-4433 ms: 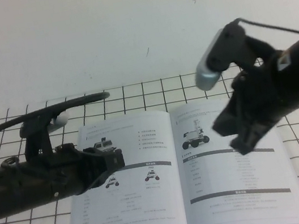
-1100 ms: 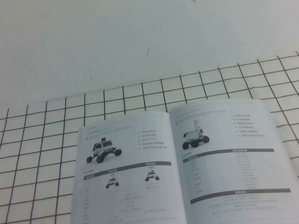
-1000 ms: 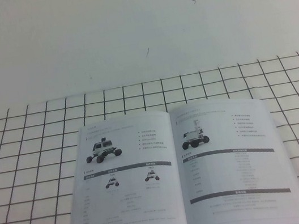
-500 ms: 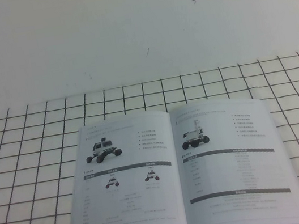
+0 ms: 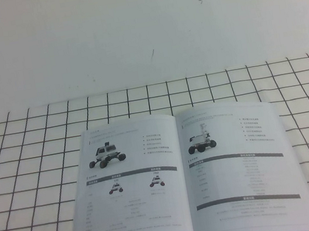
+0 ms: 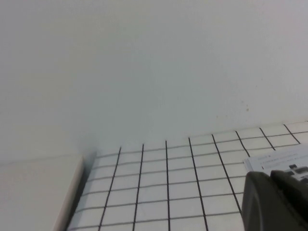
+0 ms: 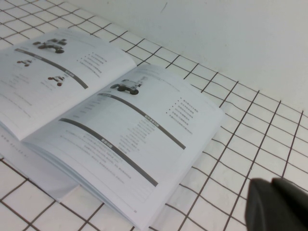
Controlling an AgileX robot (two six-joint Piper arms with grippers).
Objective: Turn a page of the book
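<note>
An open book lies flat on a white cloth printed with a black grid, in front of a plain white wall. Its spine runs away from the robot, with one printed leaf on each side. Each leaf shows a small wheeled-robot photo, bullet text and grey-barred tables. The right-hand page lies flat, nothing touching it.

Neither arm appears in the high view. The left gripper shows only as a dark shape at the edge of its own wrist view, held above the cloth beside a corner of the book. The right gripper shows likewise in its wrist view, raised and off to the side of the book, apart from the page's outer edge. Both grippers' fingers are closed, and neither seems to hold anything.

Judging by this, no page is being lifted; both arms look withdrawn. A further turn would call for an arm to descend to a page's free edge, catch that single leaf and sweep it across the spine
</note>
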